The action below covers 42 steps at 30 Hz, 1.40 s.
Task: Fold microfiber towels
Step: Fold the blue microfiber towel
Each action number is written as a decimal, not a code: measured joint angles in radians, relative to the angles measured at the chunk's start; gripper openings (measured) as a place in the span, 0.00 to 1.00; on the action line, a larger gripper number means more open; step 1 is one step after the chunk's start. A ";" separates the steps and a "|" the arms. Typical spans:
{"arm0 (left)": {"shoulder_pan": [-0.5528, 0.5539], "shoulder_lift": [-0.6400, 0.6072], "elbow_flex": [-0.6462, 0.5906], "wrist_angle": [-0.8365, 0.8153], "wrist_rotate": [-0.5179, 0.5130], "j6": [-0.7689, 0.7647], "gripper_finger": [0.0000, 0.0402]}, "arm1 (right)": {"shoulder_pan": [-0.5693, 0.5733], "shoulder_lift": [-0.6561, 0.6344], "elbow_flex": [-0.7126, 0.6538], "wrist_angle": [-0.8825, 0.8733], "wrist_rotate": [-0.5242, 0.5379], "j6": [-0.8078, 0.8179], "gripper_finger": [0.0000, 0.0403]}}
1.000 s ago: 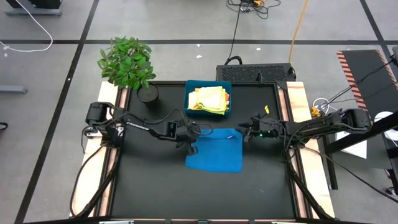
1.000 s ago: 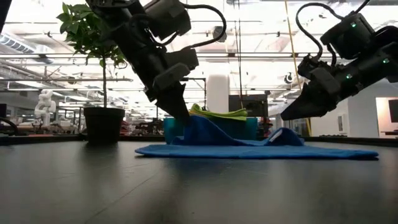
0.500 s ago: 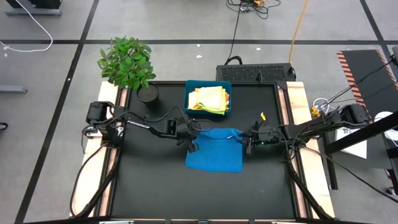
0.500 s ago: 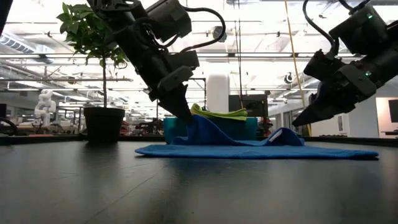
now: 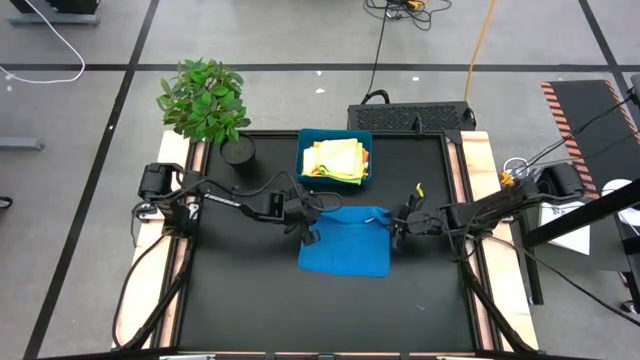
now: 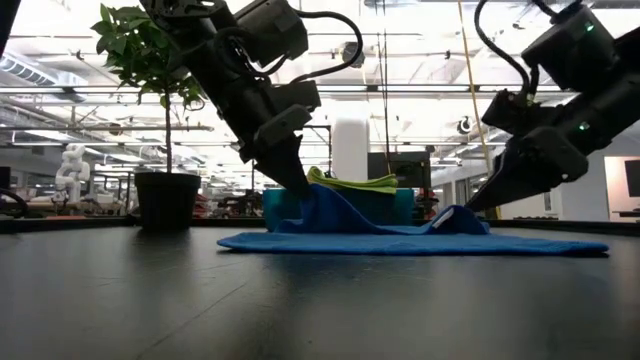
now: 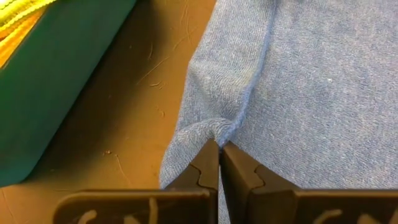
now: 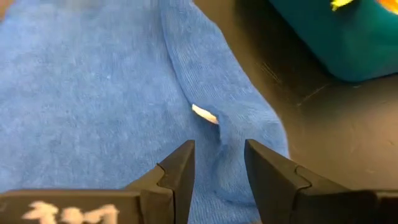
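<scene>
A blue microfiber towel (image 5: 345, 242) lies spread on the black table, its far edge rumpled up. My left gripper (image 5: 308, 228) is shut on its far left corner, which it holds raised (image 6: 305, 197). My right gripper (image 8: 219, 163) stands open just over the towel's far right corner, where a small white tag (image 8: 204, 114) shows on a raised fold (image 6: 455, 217). The other towels, in pale yellow, lime green and orange (image 5: 337, 158), lie stacked in the teal tray (image 5: 304, 160) at the table's far side. My left gripper pinches the blue towel's far left corner (image 7: 214, 132) between its two fingers, at a puckered fold of the edge. The fingers slant down from the table's left. That corner is lifted off the table; the towel slopes down from it and lies flat beyond. My right gripper's fingertips are close over the far right corner; I cannot tell whether they touch it.
A potted plant (image 5: 205, 100) stands at the table's far left corner. Beyond the far edge sits a dark box (image 5: 410, 117). Bare black tabletop (image 5: 330, 310) stretches in front of the towel, toward the near edge.
My right gripper has swung toward the table's near edge and sunk a little, coming down to the blue towel's far right corner, and has rolled slightly. Its fingers have stayed open. The towel and my left gripper have kept still.
</scene>
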 joint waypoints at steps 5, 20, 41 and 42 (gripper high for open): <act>0.000 0.000 0.000 0.000 0.000 0.000 0.02 | -0.003 0.107 0.000 0.087 0.004 -0.007 0.32; 0.000 0.000 0.000 -0.011 0.000 0.000 0.02 | -0.026 0.114 0.000 0.099 0.023 -0.036 0.03; -0.001 -0.090 0.000 -0.097 0.001 0.054 0.01 | -0.026 -0.198 0.000 0.020 -0.110 -0.070 0.01; -0.003 -0.102 0.000 -0.102 0.001 0.060 0.01 | -0.026 -0.211 0.000 0.023 -0.112 -0.068 0.00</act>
